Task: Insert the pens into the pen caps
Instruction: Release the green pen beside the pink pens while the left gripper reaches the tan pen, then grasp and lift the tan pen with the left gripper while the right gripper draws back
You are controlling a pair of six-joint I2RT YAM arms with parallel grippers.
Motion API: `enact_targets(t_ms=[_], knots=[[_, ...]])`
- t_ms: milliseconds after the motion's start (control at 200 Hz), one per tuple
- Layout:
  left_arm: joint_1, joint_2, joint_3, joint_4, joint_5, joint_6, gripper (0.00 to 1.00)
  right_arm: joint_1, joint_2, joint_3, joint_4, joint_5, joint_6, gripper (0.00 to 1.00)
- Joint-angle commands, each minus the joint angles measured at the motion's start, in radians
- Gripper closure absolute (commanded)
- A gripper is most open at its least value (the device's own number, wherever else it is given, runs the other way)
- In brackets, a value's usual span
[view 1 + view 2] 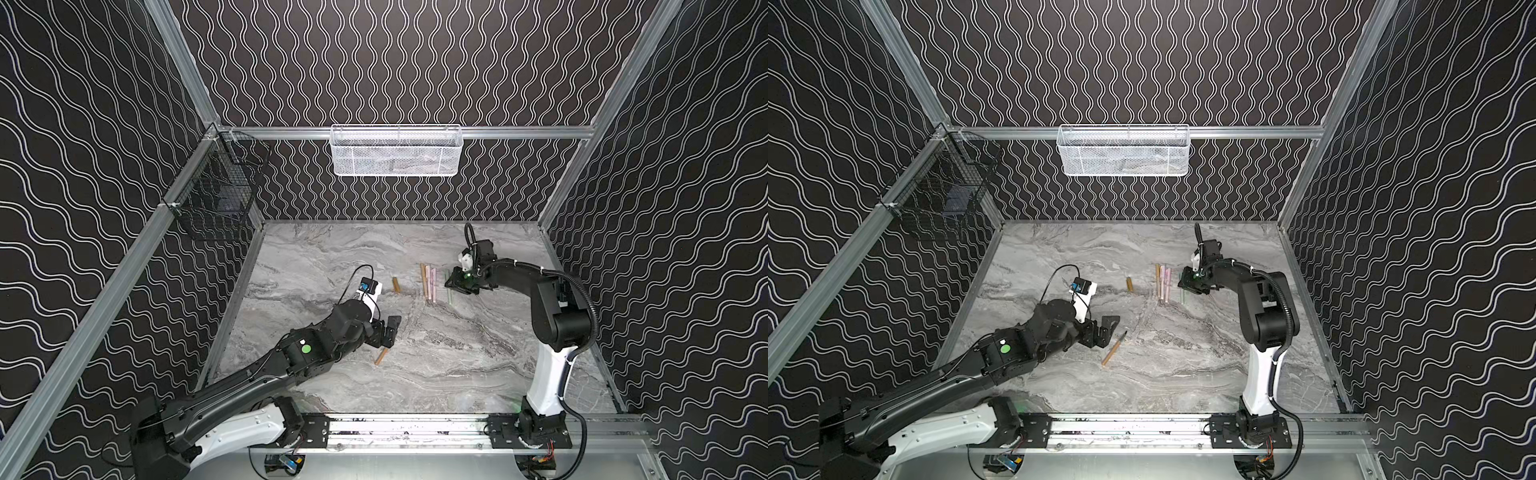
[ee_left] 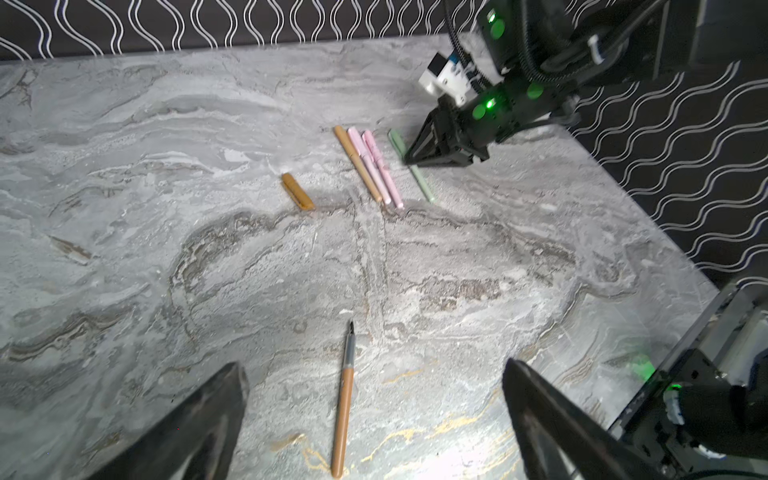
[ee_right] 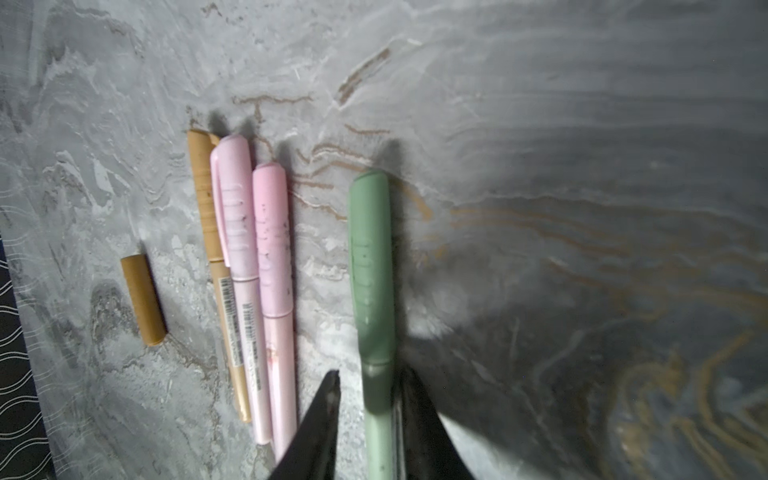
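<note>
An uncapped tan-orange pen (image 2: 344,415) with a dark tip lies on the marble table (image 1: 457,365), seen in both top views (image 1: 1114,349). My left gripper (image 2: 372,365) hovers open well above it, one finger on each side. A loose tan-orange pen cap (image 1: 396,284) lies farther back. Beside it lie three capped pens, one tan (image 3: 205,199) and two pink (image 3: 235,208). A capped green pen (image 3: 370,257) lies to their right, between the jaws of my right gripper (image 3: 371,374). That gripper is slightly open, with a gap between one finger and the pen.
A white mesh basket (image 1: 396,151) hangs on the back wall and a black wire basket (image 1: 216,187) on the left wall. Metal frame rails edge the table, and the arms' base rail (image 1: 407,430) runs along the front.
</note>
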State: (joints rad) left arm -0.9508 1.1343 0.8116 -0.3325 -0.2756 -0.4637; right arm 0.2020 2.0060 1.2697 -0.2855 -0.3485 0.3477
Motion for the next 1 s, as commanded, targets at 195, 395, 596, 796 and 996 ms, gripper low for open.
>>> enact_targets(t_ms=[195, 395, 596, 796, 996], knots=[[0.001, 0.134, 0.070, -0.209, 0.022, 0.010, 0.06, 0.001, -0.178, -0.049, -0.065, 0.073, 0.010, 0.66], [-0.001, 0.264, 0.043, -0.267, 0.109, 0.019, 0.20, 0.009, -0.363, -0.143, -0.038, 0.119, 0.020, 0.65], [-0.020, 0.477, 0.096, -0.292, 0.132, 0.053, 0.45, 0.068, -0.484, -0.223, 0.011, 0.097, 0.038, 0.66], [-0.023, 0.631, 0.144, -0.299, 0.135, 0.071, 0.63, 0.109, -0.554, -0.265, 0.024, 0.098, 0.045, 0.67], [-0.023, 0.717, 0.153, -0.305, 0.138, 0.083, 0.73, 0.114, -0.608, -0.327, 0.044, 0.102, 0.050, 0.67]])
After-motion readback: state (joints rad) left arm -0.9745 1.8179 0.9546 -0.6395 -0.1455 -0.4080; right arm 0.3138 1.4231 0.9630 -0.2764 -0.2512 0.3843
